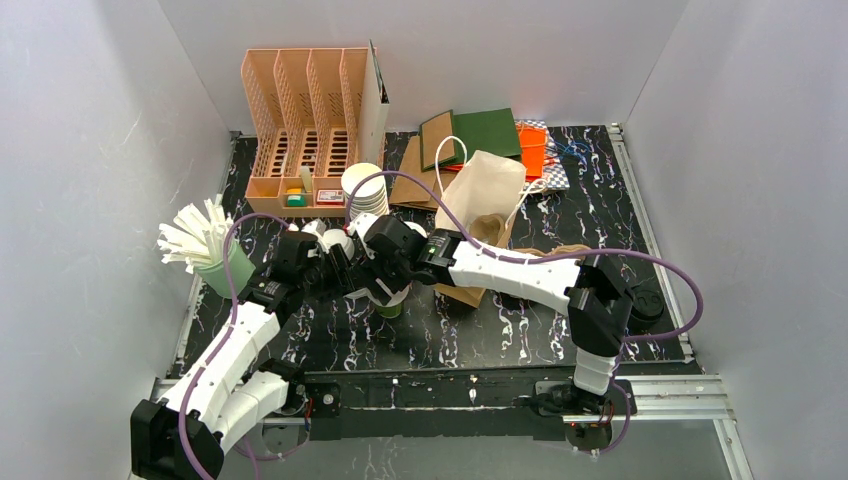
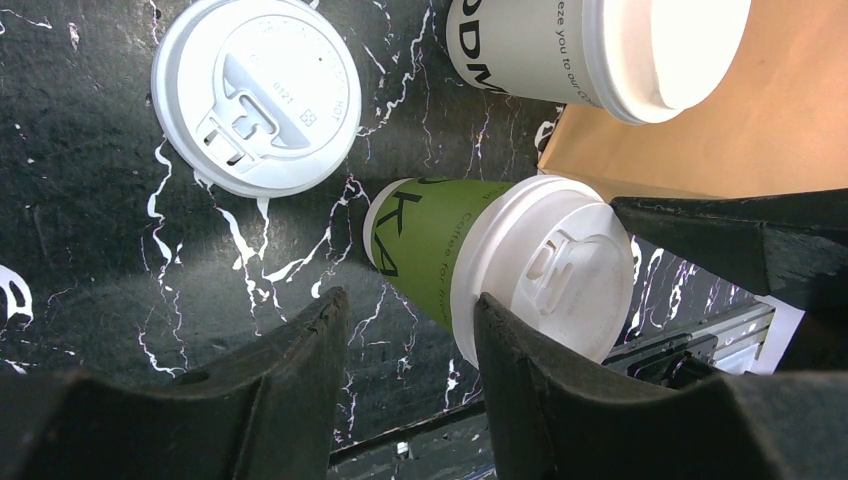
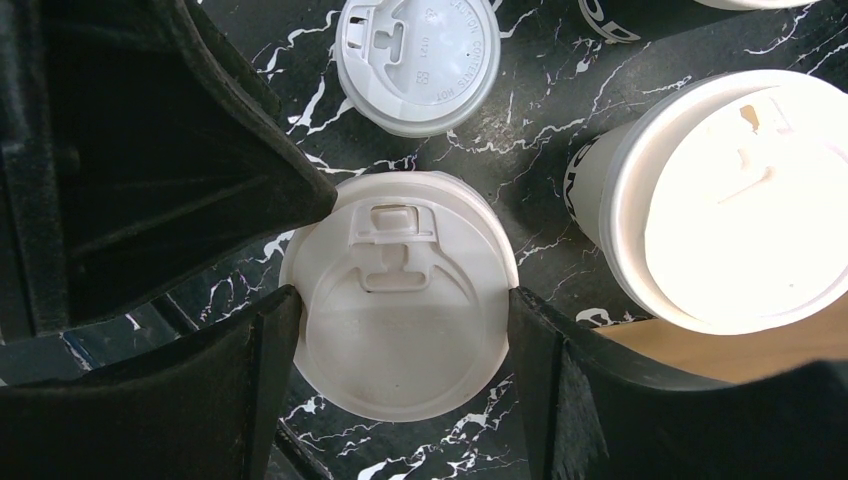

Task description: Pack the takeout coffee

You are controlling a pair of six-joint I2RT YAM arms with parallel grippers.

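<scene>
gripping the green cup [image 2: 430, 245] by its lid from both sides, the right gripper [image 3: 400, 305] is holding it on the table [image 2: 90, 250] beside a brown bag [image 2: 790, 120]. the left gripper [image 2: 410, 302] is hanging open next to the cup.

Capped cup [image 2: 430, 240]: upright on table [image 1: 500, 330], clasped in right pincer [image 3: 400, 300].
Loose lid [image 3: 418, 60]: flat on table, behind it.
Second cup [image 3: 730, 200]: right, beside bag [image 2: 780, 120].

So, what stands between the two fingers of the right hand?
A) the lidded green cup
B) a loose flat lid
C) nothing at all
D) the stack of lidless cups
A: the right hand has one finger at each side of the white lid of the lidded green cup.
</scene>
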